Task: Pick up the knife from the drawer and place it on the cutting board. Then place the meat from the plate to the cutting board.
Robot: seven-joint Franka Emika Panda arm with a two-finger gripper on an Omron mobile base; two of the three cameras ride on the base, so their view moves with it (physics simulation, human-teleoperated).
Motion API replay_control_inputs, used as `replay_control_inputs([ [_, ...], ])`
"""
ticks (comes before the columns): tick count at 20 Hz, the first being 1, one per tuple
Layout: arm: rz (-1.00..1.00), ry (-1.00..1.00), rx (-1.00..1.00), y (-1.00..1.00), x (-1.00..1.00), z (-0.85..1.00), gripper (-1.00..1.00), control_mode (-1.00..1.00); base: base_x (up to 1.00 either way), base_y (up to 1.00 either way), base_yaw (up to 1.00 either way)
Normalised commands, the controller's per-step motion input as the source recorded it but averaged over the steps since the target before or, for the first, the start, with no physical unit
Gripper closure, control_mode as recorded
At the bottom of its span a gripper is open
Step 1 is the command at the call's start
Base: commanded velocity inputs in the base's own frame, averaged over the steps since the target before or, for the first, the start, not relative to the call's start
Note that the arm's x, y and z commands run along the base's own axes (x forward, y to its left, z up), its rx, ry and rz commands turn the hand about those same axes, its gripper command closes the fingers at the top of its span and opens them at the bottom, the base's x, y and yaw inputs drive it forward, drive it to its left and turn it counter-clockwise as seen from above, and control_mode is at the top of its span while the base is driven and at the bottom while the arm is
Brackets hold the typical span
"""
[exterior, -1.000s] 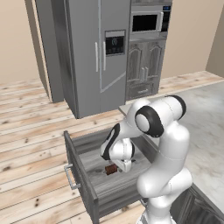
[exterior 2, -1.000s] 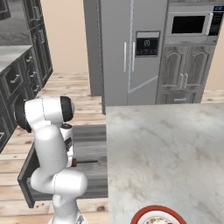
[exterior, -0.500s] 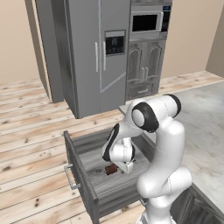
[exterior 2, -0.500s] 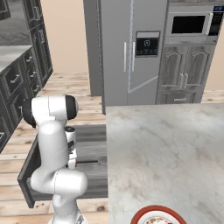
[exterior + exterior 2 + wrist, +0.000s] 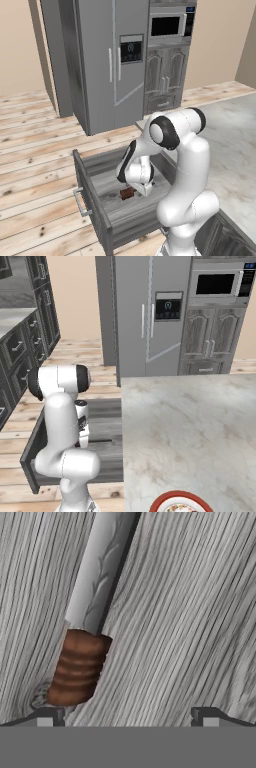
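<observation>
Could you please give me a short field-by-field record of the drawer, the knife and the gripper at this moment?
drawer: wide grey wood-grain drawer, pulled open
knife: slim knife with reddish-brown ribbed handle, lying flat on the drawer floor
gripper: two-finger gripper, open, down inside the drawer, close above the handle, which sits nearer one fingertip
held: nothing
plate: red-orange rimmed round plate on the marble counter

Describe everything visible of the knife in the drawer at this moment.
The knife lies flat on the grey wood-grain floor of the open drawer. Its ribbed reddish-brown handle meets a grey, marbled-looking blade with one dark edge. The open claw hangs right above it, one fingertip close beside the handle's end; nothing grips the knife.
</observation>
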Motion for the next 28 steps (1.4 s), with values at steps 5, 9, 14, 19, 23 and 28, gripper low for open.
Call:
replay_control_inputs([
  [5, 0.0, 0.0, 0.0, 0.03, 0.08, 0.0, -1.0, -1.0, 0.0, 0.0, 0.0],
  [9, 0.0, 0.0, 0.0, 0.01, 0.17, -0.06, -1.0, -1.0, 0.0, 0.0, 0.0],
  [14, 0.0, 0.0, 0.0, 0.0, 0.13, -0.19, -1.0, -1.0, 0.0, 0.0, 0.0],
  [19, 0.0, 0.0, 0.0, 0.0, 0.11, -0.24, -1.0, -1.0, 0.0, 0.0, 0.0],
  [23, 0.0, 0.0, 0.0, 0.0, 0.14, -0.29, -1.0, -1.0, 0.0, 0.0, 0.0],
  [28, 0.0, 0.0, 0.0, 0.0, 0.2, -0.21, -1.0, -1.0, 0.0, 0.0, 0.0],
])
